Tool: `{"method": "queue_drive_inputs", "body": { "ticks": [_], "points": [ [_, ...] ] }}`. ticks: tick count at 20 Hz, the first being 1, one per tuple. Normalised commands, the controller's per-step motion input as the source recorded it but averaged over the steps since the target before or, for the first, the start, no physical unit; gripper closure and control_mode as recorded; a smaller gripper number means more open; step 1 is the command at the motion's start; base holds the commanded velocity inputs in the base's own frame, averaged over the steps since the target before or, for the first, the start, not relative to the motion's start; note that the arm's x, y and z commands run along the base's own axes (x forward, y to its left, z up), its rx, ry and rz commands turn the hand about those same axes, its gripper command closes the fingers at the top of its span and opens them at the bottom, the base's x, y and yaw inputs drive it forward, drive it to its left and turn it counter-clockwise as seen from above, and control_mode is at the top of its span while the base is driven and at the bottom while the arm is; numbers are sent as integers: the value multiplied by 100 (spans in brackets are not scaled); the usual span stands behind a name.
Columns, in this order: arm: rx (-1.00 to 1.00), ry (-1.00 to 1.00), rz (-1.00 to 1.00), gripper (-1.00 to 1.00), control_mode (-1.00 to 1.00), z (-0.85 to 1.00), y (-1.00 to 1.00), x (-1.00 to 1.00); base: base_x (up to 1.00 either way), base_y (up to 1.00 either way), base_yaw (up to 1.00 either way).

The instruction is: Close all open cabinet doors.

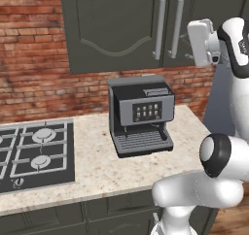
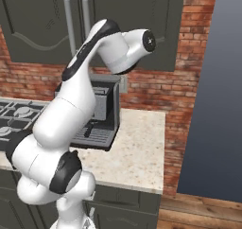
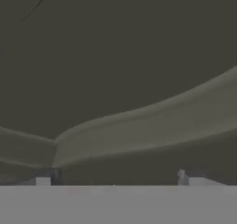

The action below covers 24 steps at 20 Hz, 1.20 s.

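Two dark grey-green cabinet doors hang above the counter, the left door [image 1: 114, 27] and the right door [image 1: 194, 6], each with a vertical silver bar handle [image 1: 159, 25]. Both look about flush with the cabinet front, and I cannot make out a gap. My white hand [image 1: 202, 42] is raised in front of the right door's lower part, just right of its handle [image 1: 177, 25]. The hand view sits very close to a door panel [image 3: 115, 56] with its curved moulding [image 3: 139, 126]. My gripper [image 3: 118, 181] is open, its fingertips [image 3: 43, 181] wide apart and holding nothing.
A dark coffee machine [image 1: 141, 115] stands on the speckled counter [image 1: 97, 171] below the cabinets. A gas hob [image 1: 36, 154] lies to its left. The counter ends at the right [image 2: 158, 152], with a wooden floor [image 2: 203, 214] beyond. Behind is a brick wall [image 1: 34, 74].
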Motion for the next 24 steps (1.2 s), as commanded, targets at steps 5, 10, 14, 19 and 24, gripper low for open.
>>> {"method": "queue_drive_inputs", "body": {
  "ticks": [5,10,14,19,24],
  "points": [
    [-1,2,-21,-100,-100,0,1,49,0,0,0],
    [0,1,-12,-100,-100,0,-29,-14,0,0,0],
    [0,-4,-11,-100,-100,0,-24,-39,0,0,0],
    [0,-10,-14,-100,-100,0,-12,-47,0,0,0],
    [0,-12,-15,-100,-100,0,0,-52,0,0,0]
  ]
}}
